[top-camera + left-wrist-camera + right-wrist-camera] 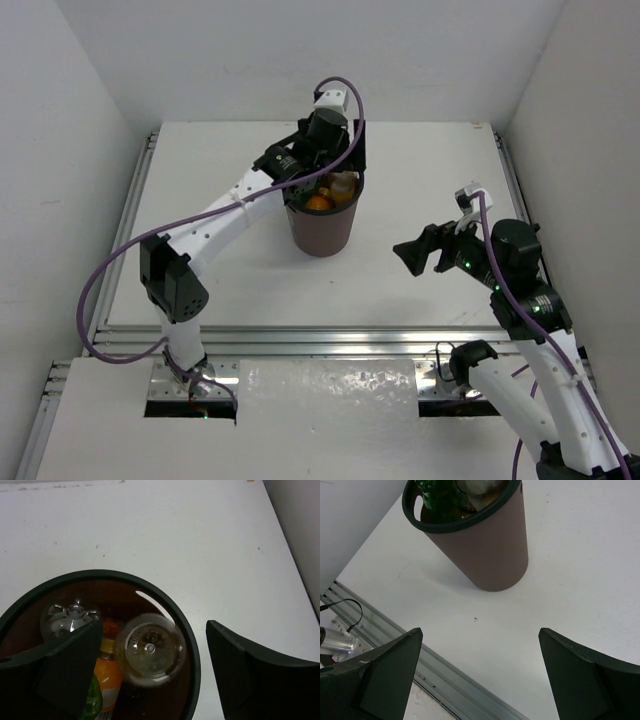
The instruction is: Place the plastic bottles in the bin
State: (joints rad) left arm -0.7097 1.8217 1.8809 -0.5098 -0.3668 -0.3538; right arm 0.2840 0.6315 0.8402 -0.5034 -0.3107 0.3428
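The left gripper (152, 640) hangs spread and empty over the bin (322, 232), mid-table, the plastic bottles (150, 651) lying inside; the right gripper (479, 639), likewise spread, hovers to its right; dropping seems finished; next, lift clear gently.

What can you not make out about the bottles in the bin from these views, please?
1. Left wrist view: a finger of the left end effector covers part of the inside of the bin, so the bottles cannot be counted.
2. Top external view: the left arm hides most of the bin's mouth.
3. Right wrist view: the top edge cuts off the bin's far rim and contents.
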